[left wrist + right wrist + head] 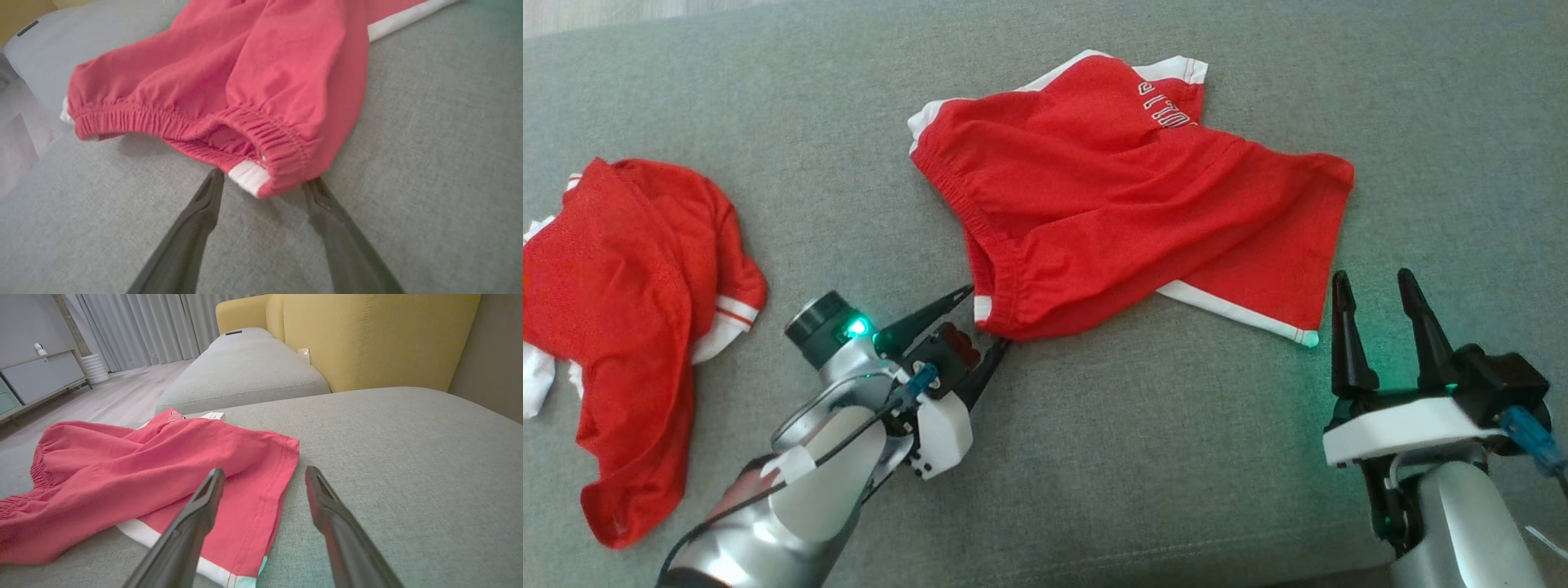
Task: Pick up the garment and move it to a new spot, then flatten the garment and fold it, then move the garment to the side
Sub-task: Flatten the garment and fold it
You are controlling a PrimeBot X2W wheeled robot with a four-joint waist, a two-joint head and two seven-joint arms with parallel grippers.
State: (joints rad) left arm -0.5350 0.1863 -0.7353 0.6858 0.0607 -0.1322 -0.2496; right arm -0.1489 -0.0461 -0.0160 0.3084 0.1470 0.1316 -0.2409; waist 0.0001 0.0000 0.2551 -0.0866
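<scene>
Left gripper (988, 318): jaws spread wide, holding nothing; the two dark fingers lie low over the grey cushion (1094, 474) and flank the near corner of the elastic waistband (261, 139), one tip on either side of its white side stripe. Whether the tips touch the cloth cannot be told. Right gripper (1372, 282): jaws likewise wide apart and holding nothing, fingers pointing up the head view, just beside the lower right hem corner of the garment; in the right wrist view one finger crosses in front of the leg fabric, the other stands over bare cushion. Red shorts (1111, 204): the task garment, red with white trim and white lettering near the far edge, lying loosely rumpled and partly folded over itself at the middle of the cushion, waistband toward the left gripper, one leg opening toward the right gripper. Second red garment (629, 310): red with white trim, crumpled, well apart at the cushion's left side. Beyond: a yellow backrest (367, 335), a further grey seat, pale curtains (143, 326), a low cabinet (41, 377).
</scene>
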